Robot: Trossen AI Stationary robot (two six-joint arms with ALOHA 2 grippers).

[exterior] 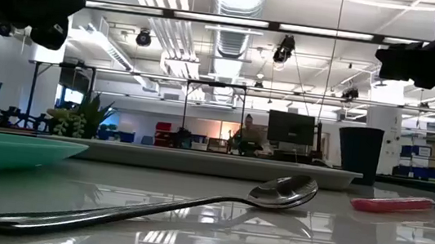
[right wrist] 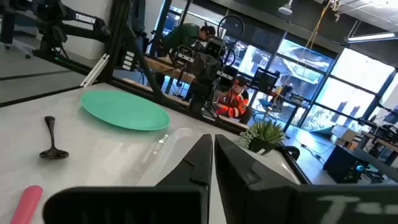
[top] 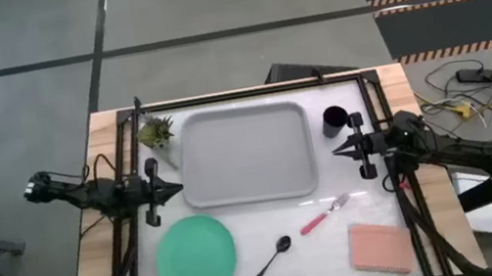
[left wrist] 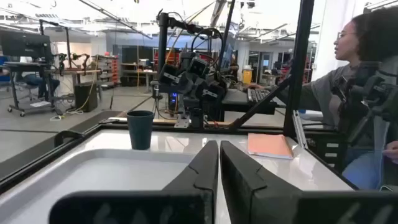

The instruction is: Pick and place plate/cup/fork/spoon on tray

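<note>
The light-grey tray point(top: 246, 154) lies at the table's far middle. The mint-green plate point(top: 195, 256) lies near the front left. The black spoon point(top: 272, 259) and the pink-handled fork point(top: 323, 213) lie in front of the tray. The dark cup point(top: 334, 121) stands right of the tray. My left gripper point(top: 178, 189) hovers shut at the tray's left edge, empty. My right gripper point(top: 335, 152) hovers shut at the tray's right edge, empty, just near of the cup.
A small potted plant point(top: 157, 132) stands at the far left of the tray. A pink rectangular pad point(top: 380, 247) lies at the front right. A black frame point(top: 249, 92) runs along the table's far edge and sides. A person point(left wrist: 367, 93) sits beyond the table's right side.
</note>
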